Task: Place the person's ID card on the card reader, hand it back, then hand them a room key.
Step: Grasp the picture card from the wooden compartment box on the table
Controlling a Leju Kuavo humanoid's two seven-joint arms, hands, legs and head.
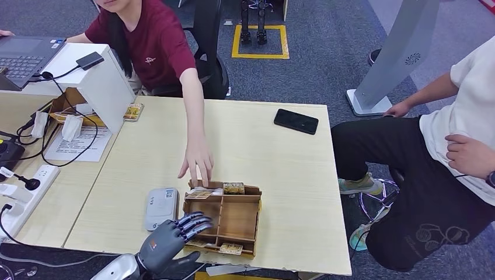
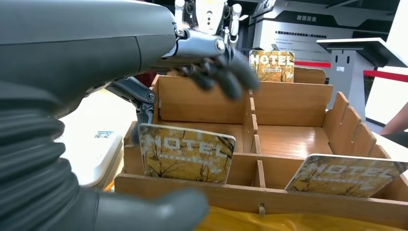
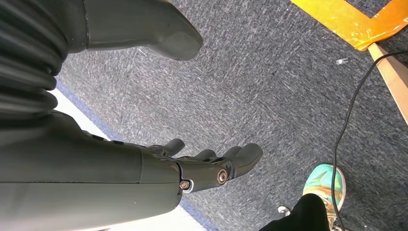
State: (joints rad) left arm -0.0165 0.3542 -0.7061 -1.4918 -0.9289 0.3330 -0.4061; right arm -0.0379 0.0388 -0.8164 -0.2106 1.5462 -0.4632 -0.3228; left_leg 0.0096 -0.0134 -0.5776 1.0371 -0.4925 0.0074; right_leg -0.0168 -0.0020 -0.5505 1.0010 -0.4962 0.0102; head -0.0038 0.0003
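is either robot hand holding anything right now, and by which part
Nothing is held. The left hand hovers with fingers spread over the wooden card box; the right hand hangs empty above the floor.

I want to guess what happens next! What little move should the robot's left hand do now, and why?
Probably close the left hand on a key card in the wooden box. Its fingers hover over the box holding nothing, while the person's hand rests at the box's far edge.

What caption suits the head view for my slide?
Left robot hand hovers open at the card box as a person's hand reaches in.
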